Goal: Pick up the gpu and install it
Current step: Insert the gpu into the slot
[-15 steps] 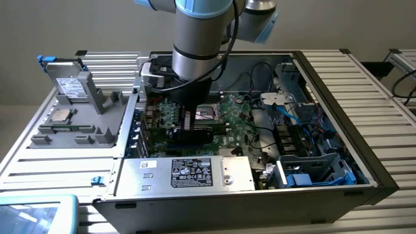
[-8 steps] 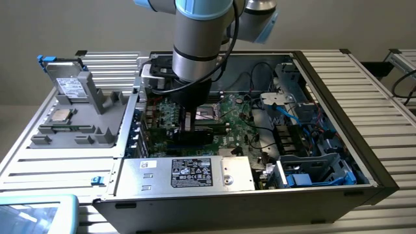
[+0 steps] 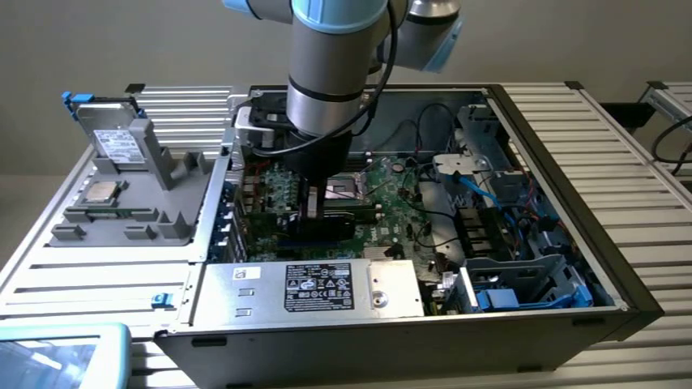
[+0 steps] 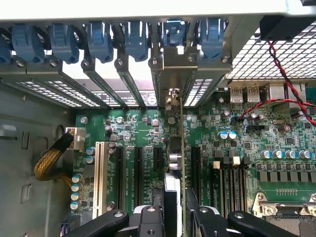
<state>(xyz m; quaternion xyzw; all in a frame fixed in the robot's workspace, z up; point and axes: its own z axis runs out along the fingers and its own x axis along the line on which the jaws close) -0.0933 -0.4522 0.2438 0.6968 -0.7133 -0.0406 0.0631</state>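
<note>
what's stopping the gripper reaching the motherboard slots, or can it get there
Probably yes: the case is open and the gripper sits low over the motherboard, holding the gpu edge-on above the slots. The yellow cable bundle lies apart.

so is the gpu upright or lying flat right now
Upright, on edge: the gpu stands perpendicular to the motherboard, held in the gripper. Whether it is seated in a slot, cannot tell.

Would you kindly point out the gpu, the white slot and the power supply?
gpu (image 4: 173, 147): wrist view, cooler block.
white slot (image 4: 100, 173): wrist view, mid-length.
power supply (image 3: 324, 288): exterior view, its label.
</note>
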